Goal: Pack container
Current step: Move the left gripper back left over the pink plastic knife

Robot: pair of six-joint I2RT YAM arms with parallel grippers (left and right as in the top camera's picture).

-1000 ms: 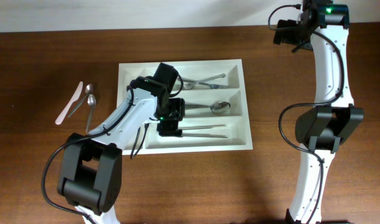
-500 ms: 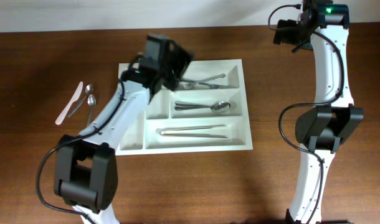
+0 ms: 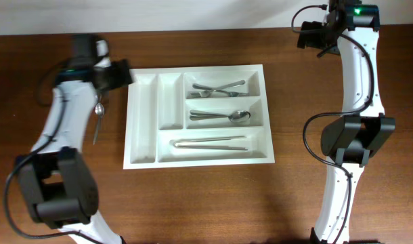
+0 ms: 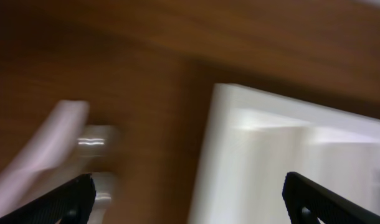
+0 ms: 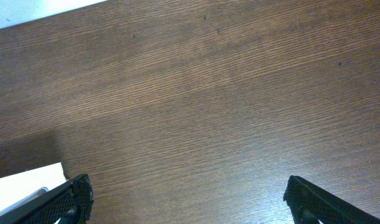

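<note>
Currently, left pincer (image 4: pixel 189 202) spread, beside container (image 3: pixel 142 129)

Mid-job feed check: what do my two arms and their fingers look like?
Both the left arm and right arm have white links with bulky black joint housings and black cables looping alongside. A green light glows near the right arm's wrist. The fingertips are black with a fine textured grip surface.
</note>
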